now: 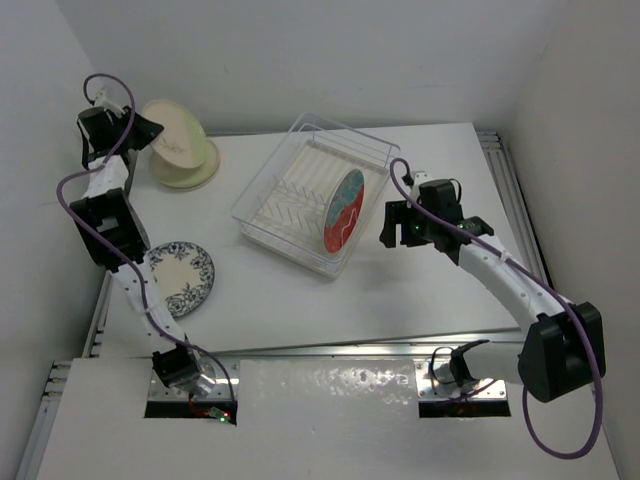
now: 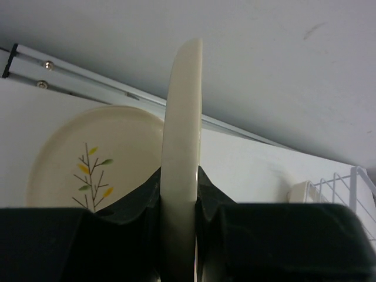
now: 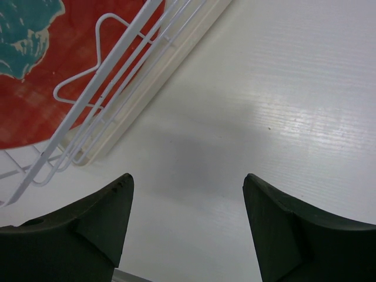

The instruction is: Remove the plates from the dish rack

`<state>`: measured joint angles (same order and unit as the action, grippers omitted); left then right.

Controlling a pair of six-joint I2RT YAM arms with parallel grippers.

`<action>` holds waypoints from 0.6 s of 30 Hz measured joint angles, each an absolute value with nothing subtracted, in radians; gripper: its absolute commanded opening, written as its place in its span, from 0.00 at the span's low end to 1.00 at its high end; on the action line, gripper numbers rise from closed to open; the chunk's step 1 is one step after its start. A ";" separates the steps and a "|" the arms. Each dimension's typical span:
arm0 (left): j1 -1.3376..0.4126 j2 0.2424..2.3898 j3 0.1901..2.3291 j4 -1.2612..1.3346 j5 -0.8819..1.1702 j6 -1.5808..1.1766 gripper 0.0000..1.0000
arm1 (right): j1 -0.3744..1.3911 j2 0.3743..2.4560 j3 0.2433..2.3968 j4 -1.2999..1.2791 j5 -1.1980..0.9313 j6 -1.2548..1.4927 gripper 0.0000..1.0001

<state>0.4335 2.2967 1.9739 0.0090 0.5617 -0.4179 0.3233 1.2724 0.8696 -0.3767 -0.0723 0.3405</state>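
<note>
Tilt the cream plate (image 2: 183,117), pinched edge-on by the left gripper (image 2: 179,185), flat onto the sprig-patterned plate (image 2: 64,153); right gripper (image 3: 188,179) spread.

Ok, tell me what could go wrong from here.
1. The left gripper pinches the cream plate on edge, by its rim only. It could slip, or drop hard onto the twig-patterned plate beneath and chip it.
2. The open right gripper sits close to the dish rack. Reaching for the red-and-teal plate, it might snag or shove the rack.
</note>
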 measured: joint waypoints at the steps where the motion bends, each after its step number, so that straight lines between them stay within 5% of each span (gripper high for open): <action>1: 0.437 2.306 1.967 0.019 0.561 -0.420 0.00 | 0.323 1.272 0.875 -0.378 -0.071 0.340 0.74; 5: 0.448 2.347 1.938 0.041 0.566 -0.445 0.04 | 0.323 1.273 0.887 -0.385 -0.071 0.340 0.74; 6: 0.451 2.356 1.935 0.052 0.575 -0.458 0.23 | 0.323 1.274 0.889 -0.388 -0.071 0.341 0.74; 9: 0.456 2.366 1.935 0.062 0.593 -0.453 0.51 | 0.323 1.278 0.897 -0.399 -0.071 0.342 0.74; 18: 0.447 2.380 1.939 -0.067 0.389 -0.283 0.61 | 0.323 1.285 0.908 -0.404 -0.088 0.362 0.75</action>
<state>0.4469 2.3802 1.9388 -0.0666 0.3885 -0.2832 0.3233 1.2846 0.9077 -0.4038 -0.0883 0.3622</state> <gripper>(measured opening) 0.606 0.744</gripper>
